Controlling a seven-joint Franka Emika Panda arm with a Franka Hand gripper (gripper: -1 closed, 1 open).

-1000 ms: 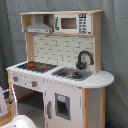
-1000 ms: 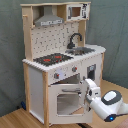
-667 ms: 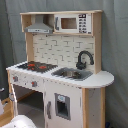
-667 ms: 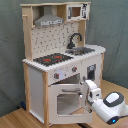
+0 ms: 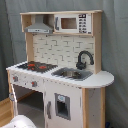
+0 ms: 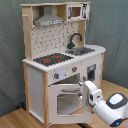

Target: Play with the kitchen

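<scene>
Standing against a grey curtain [image 5: 115, 60] on a wood floor [image 6: 15, 119], the kitchen [image 6: 62, 65] is seen in both exterior views, with its hob [image 6: 52, 59], sink [image 6: 84, 50] and black faucet [image 6: 75, 39] on the counter and the grey hood [image 6: 49, 20] above. In the second exterior view the arm [image 6: 112, 107] is seen low at the second exterior view's right, and the gripper [image 6: 90, 93] is held against the right edge of the oven door [image 6: 67, 100], just under the knobs [image 6: 65, 73]. The door appears to be swung slightly out from its frame. The jaws are apart, not closed on the door's edge.

The step in hand is judged to be the working of the oven door. For the next move, an arc about the door's hinge would have to be followed, so that the light cabinet is not dragged or tipped.

Compared with a second ago, the gripper is found slightly higher and farther out from the kitchen, and the kitchen itself has not been shifted. In the first exterior view only a white part of the arm [image 5: 20, 122] is caught at the bottom edge, whereas before the gripper also showed at the left edge.
</scene>
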